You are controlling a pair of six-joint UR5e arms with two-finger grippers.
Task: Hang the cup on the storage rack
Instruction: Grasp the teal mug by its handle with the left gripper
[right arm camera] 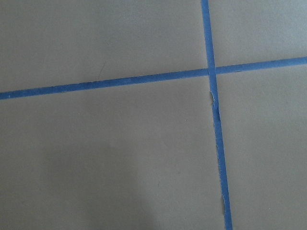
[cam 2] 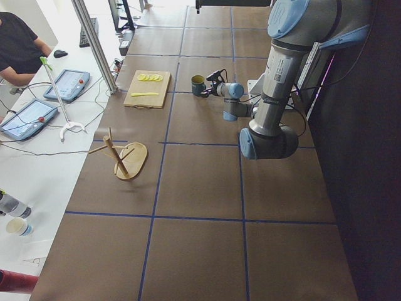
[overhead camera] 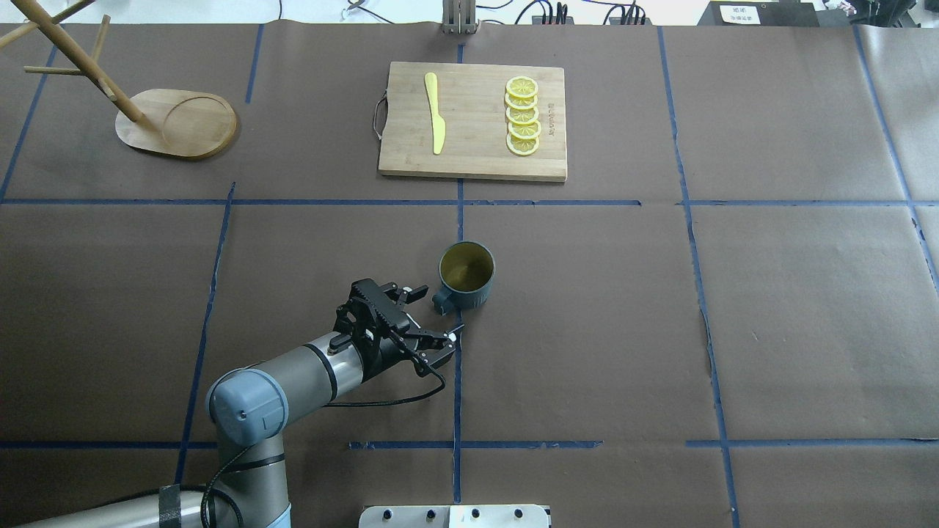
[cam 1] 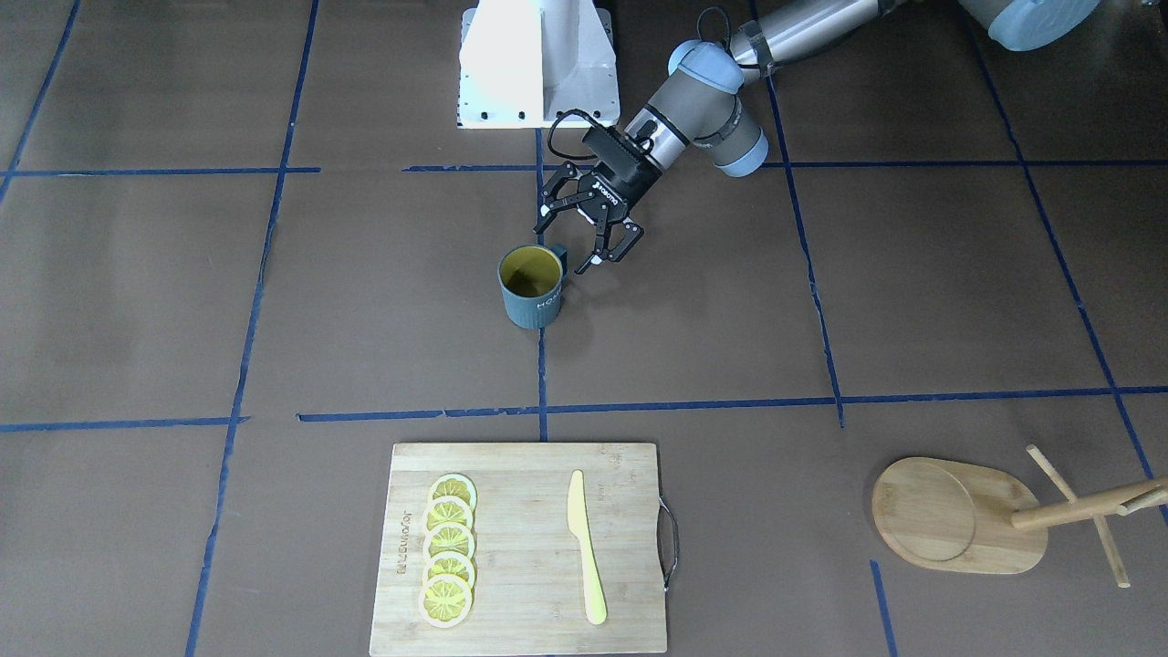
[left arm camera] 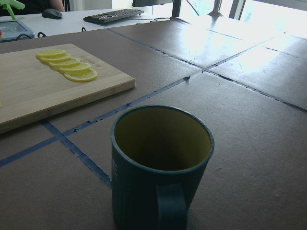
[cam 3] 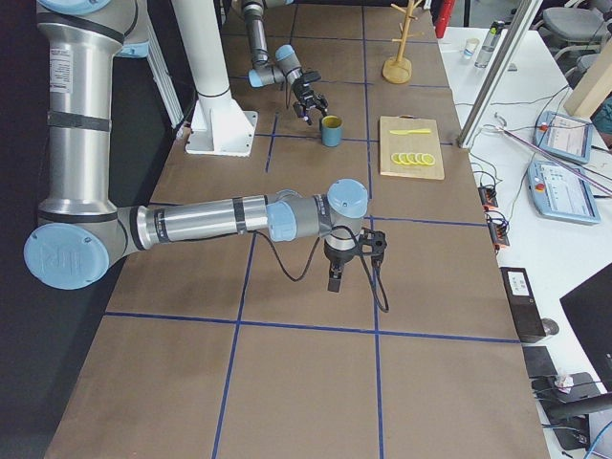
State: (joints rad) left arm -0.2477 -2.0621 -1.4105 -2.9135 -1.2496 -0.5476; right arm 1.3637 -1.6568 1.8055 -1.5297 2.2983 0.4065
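A: The left pincer point(overhead camera: 438, 315) has its jaws apart, just short of the cup point(overhead camera: 467, 275). The cup stands upright mid-way along the surface point(overhead camera: 660, 330), handle towards the pincer.

B: Straddle the handle squarely and clamp close to the body, so it can't swing. The storage rack point(overhead camera: 176, 121) is well apart, in the far-left corner.

A: And the right pincer point(cam 3: 337, 273)?

B: Open and idle, above the table.

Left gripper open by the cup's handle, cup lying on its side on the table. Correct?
Wrong on one point: the cup stands upright, mouth up, as the overhead exterior view shows. The left gripper is open by its handle, as you said.
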